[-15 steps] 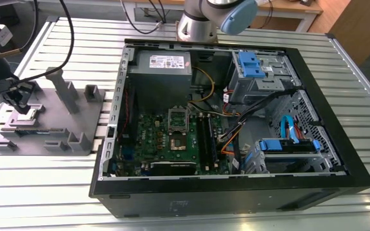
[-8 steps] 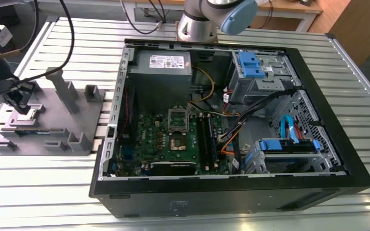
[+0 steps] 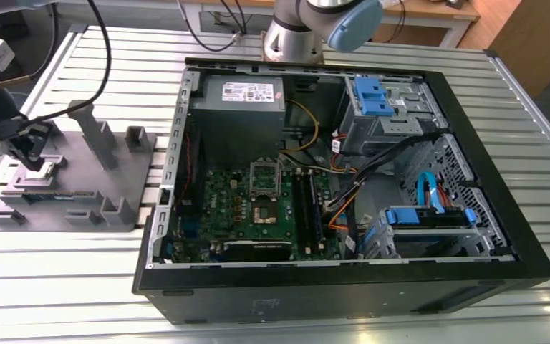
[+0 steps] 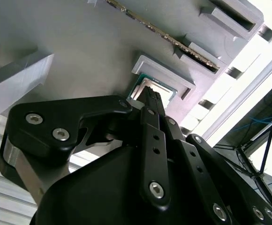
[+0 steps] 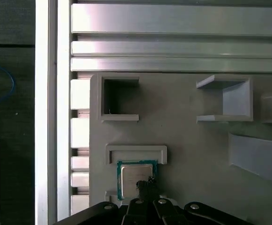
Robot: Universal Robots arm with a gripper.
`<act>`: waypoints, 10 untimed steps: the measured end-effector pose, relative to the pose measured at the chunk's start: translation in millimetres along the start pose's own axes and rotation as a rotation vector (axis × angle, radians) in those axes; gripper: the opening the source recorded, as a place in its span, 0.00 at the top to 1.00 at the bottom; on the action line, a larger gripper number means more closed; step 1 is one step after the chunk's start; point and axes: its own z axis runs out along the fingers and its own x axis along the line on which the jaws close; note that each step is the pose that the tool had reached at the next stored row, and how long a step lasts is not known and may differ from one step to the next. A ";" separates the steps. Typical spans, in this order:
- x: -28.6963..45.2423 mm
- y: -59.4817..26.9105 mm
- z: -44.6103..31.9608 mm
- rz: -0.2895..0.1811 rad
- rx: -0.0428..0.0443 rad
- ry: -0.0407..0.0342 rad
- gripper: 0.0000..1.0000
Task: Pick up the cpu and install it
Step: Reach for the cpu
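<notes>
The cpu, a small flat square chip with a silvery top and a green edge, lies in a shallow pocket of the grey plastic block; it also shows in the second wrist view. My gripper hangs over that block at the exterior view's left. Its black fingertips are shut together just above the chip's top, holding nothing. In the second wrist view the gripper points at the chip's near edge. The green motherboard with its metal socket frame lies inside the open computer case.
The grey block carries upright posts and empty pockets around the chip. A slatted aluminium table bears everything. Inside the case are a power supply, blue drive brackets and loose cables.
</notes>
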 end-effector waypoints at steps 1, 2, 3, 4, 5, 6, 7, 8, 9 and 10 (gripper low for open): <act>0.5 0.2 0.7 -0.005 -0.0009 0.0000 0.89; 1.0 0.4 1.4 -0.009 -0.0015 0.0001 0.89; 1.5 0.6 2.0 -0.013 -0.0018 0.0005 0.89; 1.9 0.9 2.5 -0.017 -0.0020 0.0006 0.89; 2.3 1.2 2.9 -0.020 -0.0022 0.0006 0.89; 2.5 1.3 3.1 -0.022 -0.0022 0.0007 0.89; 2.5 1.4 3.2 -0.023 -0.0023 0.0007 0.89; 2.5 1.4 3.2 -0.023 -0.0023 0.0008 0.89; 2.5 1.5 3.3 -0.023 -0.0023 0.0007 0.89; 2.5 1.6 3.7 -0.023 -0.0024 0.0005 0.89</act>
